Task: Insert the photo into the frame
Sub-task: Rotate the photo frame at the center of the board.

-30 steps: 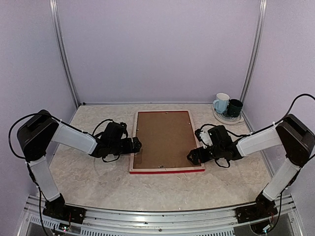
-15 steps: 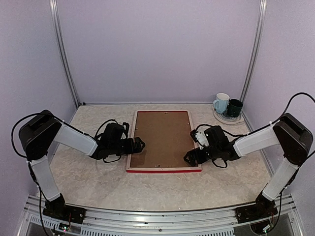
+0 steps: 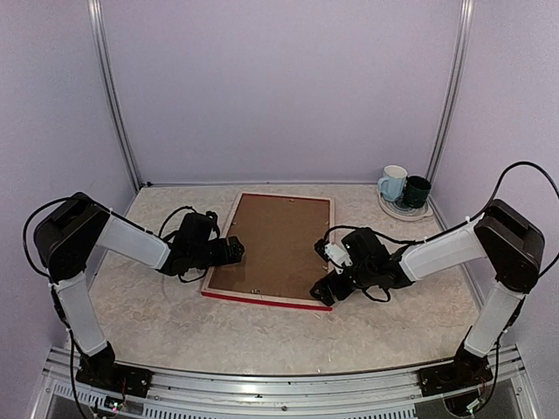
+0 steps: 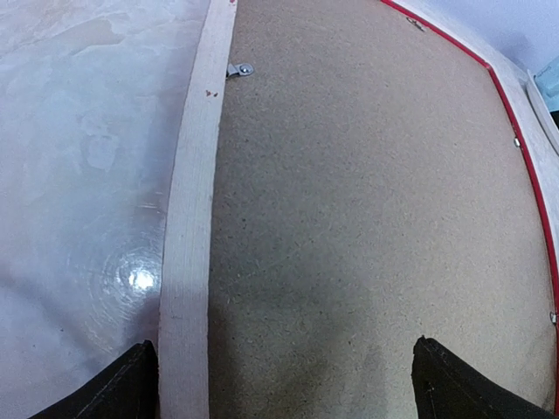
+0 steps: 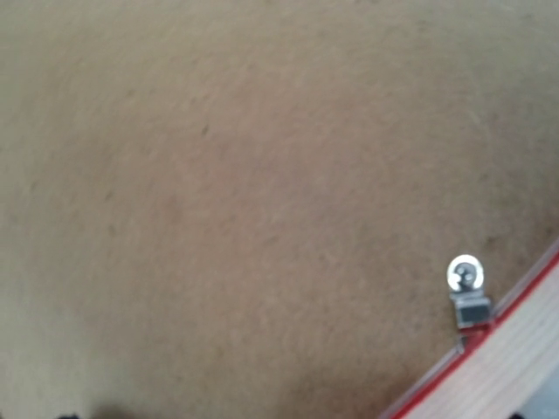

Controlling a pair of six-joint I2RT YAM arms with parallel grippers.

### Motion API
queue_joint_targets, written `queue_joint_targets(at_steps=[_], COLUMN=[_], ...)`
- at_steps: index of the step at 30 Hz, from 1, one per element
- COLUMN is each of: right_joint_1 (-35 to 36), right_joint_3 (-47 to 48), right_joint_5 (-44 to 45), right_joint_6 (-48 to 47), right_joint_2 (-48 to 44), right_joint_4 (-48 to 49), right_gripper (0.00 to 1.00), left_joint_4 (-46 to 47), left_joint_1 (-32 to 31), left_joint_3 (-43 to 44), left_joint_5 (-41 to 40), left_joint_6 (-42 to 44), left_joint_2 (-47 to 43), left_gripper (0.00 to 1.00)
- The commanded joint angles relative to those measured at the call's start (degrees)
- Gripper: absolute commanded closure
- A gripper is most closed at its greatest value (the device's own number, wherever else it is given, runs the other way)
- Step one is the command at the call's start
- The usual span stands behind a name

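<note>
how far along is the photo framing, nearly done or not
Done: the frame lies back-up with the brown backing board seated in it. The photo is out of sight; whether it is underneath cannot be told. In hand: the left gripper is open astride the frame's left rail; the right gripper is at its near right corner. Left: confirming the photo, perhaps turning the clips.

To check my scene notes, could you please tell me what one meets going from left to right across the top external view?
left gripper → frame, back side up → right gripper at the frame's right edge → pale mug → dark mug
</note>
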Motion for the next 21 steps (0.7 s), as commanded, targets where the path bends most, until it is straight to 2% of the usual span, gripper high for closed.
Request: queue_joint_targets(at_steps=[1,12,21], right_joint_1=[5.32,8.09,11.80], right_joint_3=[2.26,2.76,4.41], right_joint_5=[-10.75,-19.37,-22.26], right_joint_6=[-4.59,-6.98,-9.72], right_joint_2=[3.41,3.49,5.31], right_joint_4=[-1.31,-1.15,-2.71], right_gripper=[0.01,0.01,0.01], left_joint_4=[-2.15,-3.65,-4.75], left_joint_1=[-1.57,-1.12,1.32], left_joint_3=[1.16,1.65,3.10], left_joint_5=[6.38,5.34,5.26], left_joint_6=[0.14,2.08,4.85], left_joint_2=[1.69,1.64,1.84], left_gripper=[0.01,0.01,0.01])
